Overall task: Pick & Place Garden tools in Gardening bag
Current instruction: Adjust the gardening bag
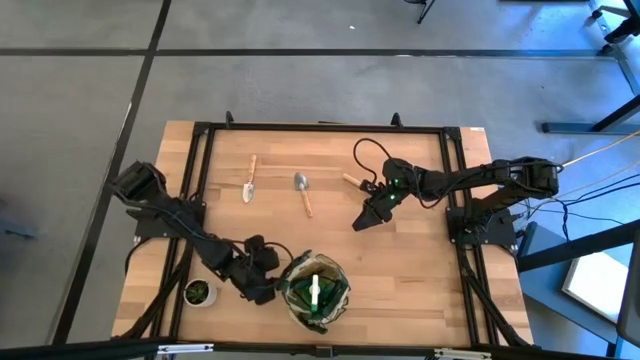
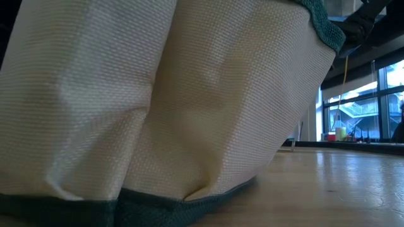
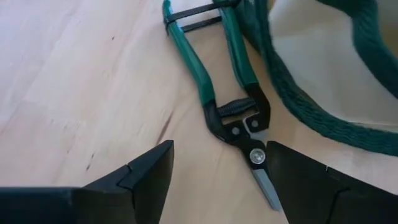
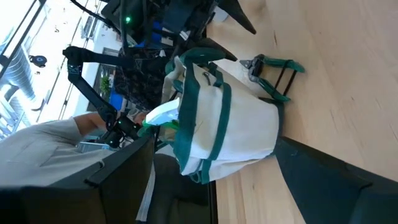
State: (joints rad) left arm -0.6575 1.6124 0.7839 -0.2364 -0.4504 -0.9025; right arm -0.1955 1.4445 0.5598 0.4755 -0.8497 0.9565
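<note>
Left gripper (image 3: 214, 180), fingers partly open, hovers over the shears (image 3: 233, 112) lying on the table against the bag (image 1: 314, 292); it should straddle the pivot squarely before closing; right gripper (image 1: 366, 218) waits open mid-table.

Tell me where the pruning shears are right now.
The pruning shears lie flat on the table beside the gardening bag, on its left-arm side, directly between the open fingers of the left gripper.

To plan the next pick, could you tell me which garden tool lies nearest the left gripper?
The green-handled pruning shears, lying on the table beside the gardening bag, directly before the open left gripper; the trowels lie far across.
</note>
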